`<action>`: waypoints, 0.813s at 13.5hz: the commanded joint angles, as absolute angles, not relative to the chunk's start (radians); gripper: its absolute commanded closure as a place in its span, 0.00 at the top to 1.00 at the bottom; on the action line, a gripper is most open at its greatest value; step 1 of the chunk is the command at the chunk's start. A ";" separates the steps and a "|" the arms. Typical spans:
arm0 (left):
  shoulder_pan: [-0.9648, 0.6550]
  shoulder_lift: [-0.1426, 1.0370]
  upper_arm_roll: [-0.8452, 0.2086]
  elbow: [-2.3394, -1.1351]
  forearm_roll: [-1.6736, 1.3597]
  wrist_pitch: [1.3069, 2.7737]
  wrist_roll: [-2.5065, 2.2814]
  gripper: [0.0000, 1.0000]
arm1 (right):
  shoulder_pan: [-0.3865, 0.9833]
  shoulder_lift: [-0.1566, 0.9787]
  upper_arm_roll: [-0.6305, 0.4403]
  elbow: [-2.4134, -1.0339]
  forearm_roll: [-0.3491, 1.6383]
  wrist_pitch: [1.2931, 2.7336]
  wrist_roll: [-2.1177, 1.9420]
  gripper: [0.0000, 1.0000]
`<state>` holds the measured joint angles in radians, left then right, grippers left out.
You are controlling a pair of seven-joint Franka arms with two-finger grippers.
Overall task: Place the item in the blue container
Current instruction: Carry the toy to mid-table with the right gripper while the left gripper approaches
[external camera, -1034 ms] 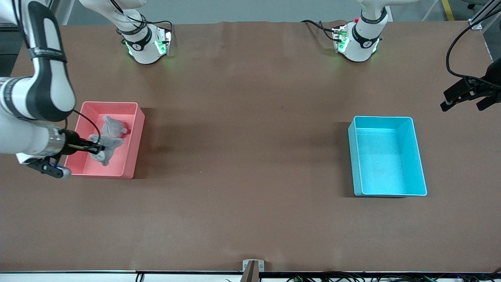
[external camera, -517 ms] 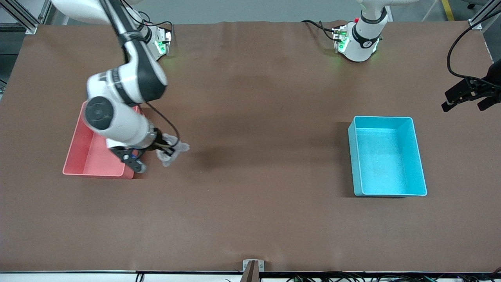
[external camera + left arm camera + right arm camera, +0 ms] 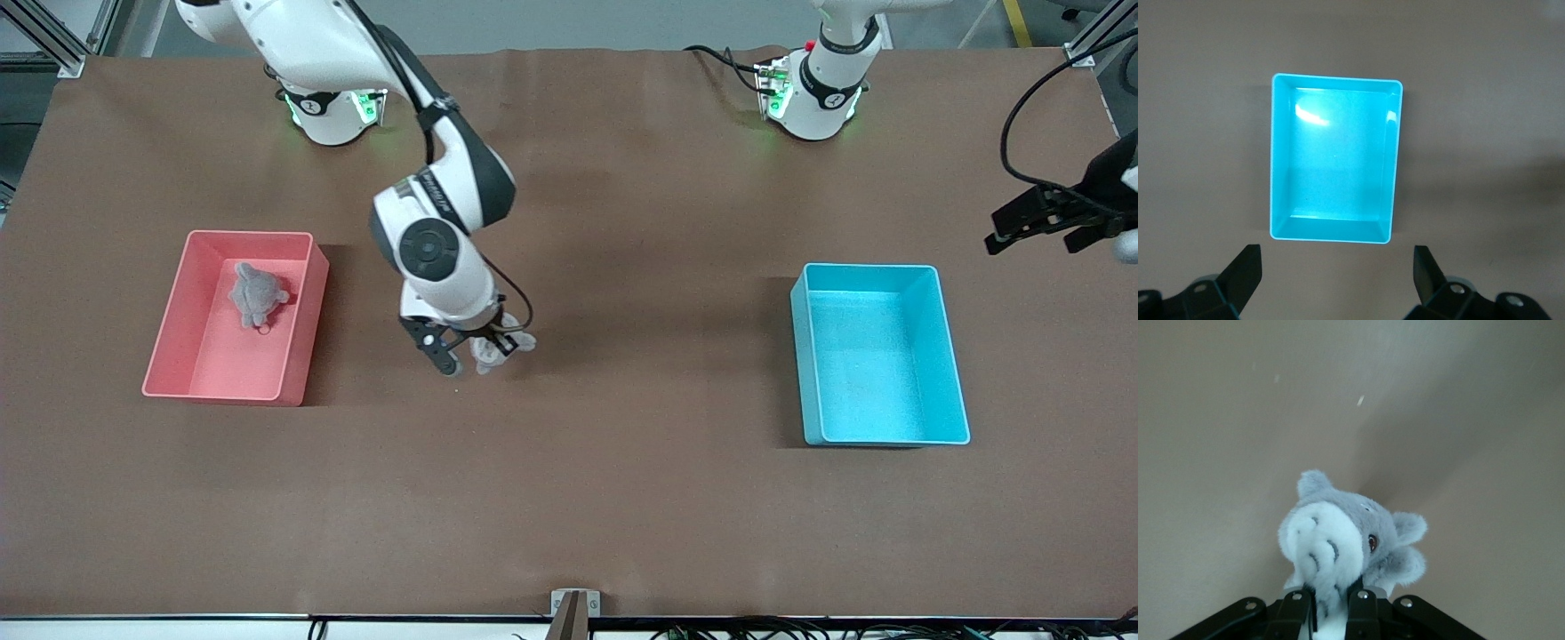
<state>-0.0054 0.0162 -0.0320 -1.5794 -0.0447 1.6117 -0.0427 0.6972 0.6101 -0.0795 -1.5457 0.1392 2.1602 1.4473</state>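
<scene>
The right hand (image 3: pixel 484 348) grips a small grey and white plush (image 3: pixel 494 350) and hangs over bare desk (image 3: pixel 622 498) between the pink bin (image 3: pixel 298 333) and the blue container (image 3: pixel 951 356). A second grey plush (image 3: pixel 253 296) lies in the pink bin. The left hand (image 3: pixel 1036 222) waits with fingers spread wide, high over the container at the left arm's end

White rounded arm links (image 3: pixel 329 40) with black joint bands, black cables, green-lit bases (image 3: pixel 333 111).

The right gripper (image 3: pixel 487 348) hides only a small part of its grey plush toy (image 3: pixel 498 350).
</scene>
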 commanded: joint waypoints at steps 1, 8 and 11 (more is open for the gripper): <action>-0.060 0.090 -0.086 -1.566 -0.038 1.603 -0.145 1.00 | 0.747 0.718 -0.097 -1.414 0.138 2.175 1.566 0.01; -0.187 0.270 -0.169 -1.569 -0.038 1.725 -0.373 1.00 | 0.821 0.808 -0.095 -1.399 0.141 2.362 1.761 0.02; -0.235 0.317 -0.169 -1.586 -0.037 1.791 -0.426 1.00 | 0.822 0.838 -0.095 -1.364 0.141 2.368 1.795 0.49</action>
